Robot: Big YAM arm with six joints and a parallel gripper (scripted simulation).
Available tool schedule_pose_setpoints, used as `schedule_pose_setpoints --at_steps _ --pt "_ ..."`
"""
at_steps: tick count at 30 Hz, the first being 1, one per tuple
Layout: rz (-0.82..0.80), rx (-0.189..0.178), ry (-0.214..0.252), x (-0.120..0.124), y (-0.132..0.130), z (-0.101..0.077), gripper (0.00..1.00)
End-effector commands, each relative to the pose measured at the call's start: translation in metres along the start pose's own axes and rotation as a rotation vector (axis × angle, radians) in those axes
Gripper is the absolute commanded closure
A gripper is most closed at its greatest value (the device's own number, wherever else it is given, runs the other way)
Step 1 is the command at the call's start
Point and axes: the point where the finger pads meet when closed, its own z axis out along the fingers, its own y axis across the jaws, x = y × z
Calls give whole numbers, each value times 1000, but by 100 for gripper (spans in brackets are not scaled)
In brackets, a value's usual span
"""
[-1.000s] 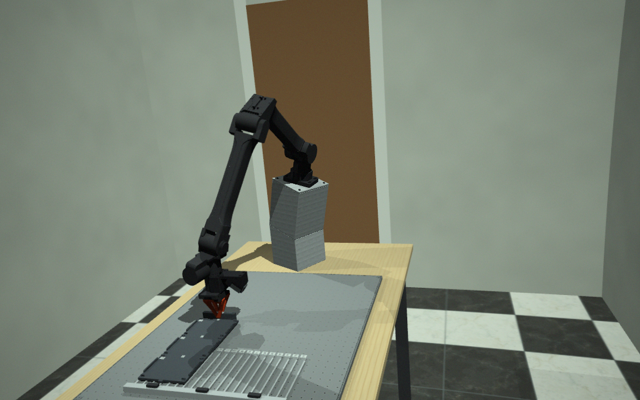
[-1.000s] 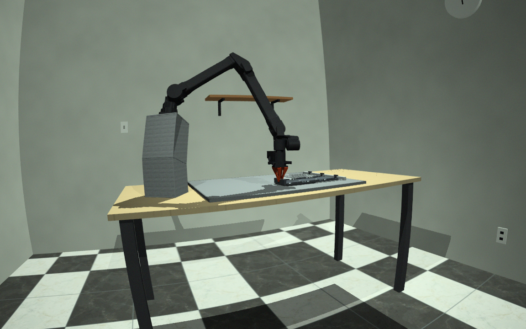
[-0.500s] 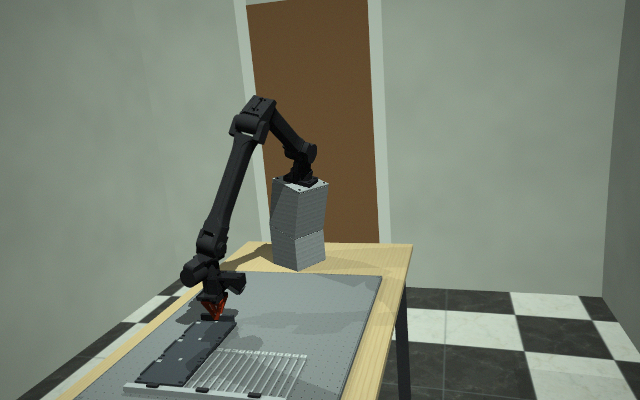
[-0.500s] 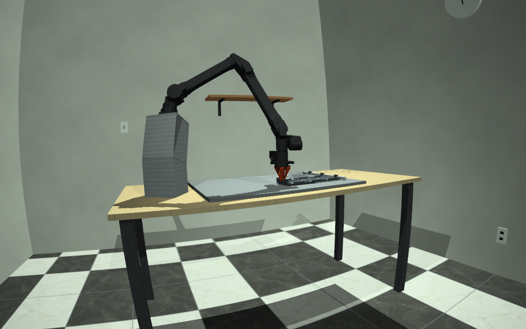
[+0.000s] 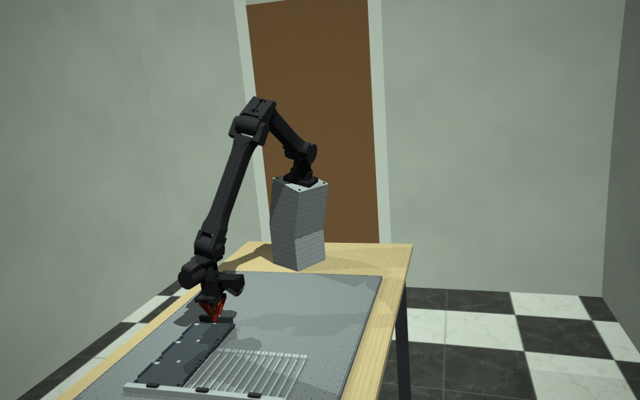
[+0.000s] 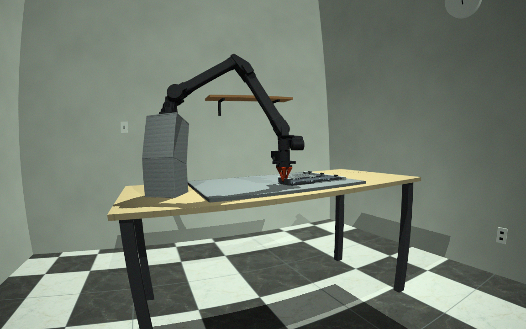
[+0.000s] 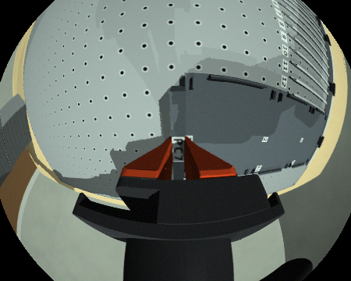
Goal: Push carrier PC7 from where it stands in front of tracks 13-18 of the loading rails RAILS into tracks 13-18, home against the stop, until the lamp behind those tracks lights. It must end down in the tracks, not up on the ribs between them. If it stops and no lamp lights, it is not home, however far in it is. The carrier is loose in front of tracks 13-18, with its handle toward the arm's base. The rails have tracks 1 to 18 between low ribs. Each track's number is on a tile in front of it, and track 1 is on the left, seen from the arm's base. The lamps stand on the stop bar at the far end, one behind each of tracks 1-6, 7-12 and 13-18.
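Observation:
The carrier PC7 (image 5: pixel 185 354) is a long dark flat plate lying in the left-hand tracks of the pale ribbed rails (image 5: pixel 249 369) as the top camera sees them. Its far end is close to the stop bar (image 5: pixel 198 390). The lamp behind it (image 5: pixel 152 381) looks dark. My gripper (image 5: pixel 211 314) points straight down at the carrier's near end and is shut on the small handle (image 7: pixel 180 153) there. The wrist view shows the red fingers pinching the handle, with the carrier (image 7: pixel 243 120) stretching away. I cannot tell whether the carrier sits down in the tracks or on the ribs.
The rails lie on a grey perforated mat (image 5: pixel 287 308) on a wooden table. Two more dark lamps (image 5: pixel 201 389) (image 5: pixel 253 395) stand on the stop bar. The grey pedestal (image 5: pixel 297 223) under the arm's base stands at the table's far end.

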Motion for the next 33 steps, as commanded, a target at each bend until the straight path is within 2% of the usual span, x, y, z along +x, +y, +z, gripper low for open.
schedule_pose_setpoints --at_steps 1,20,33 --pt "-13 46 8 -6 -32 1 100" --pt "-16 57 9 -6 -53 -1 100" --pt "-16 58 9 -6 -55 -1 100"
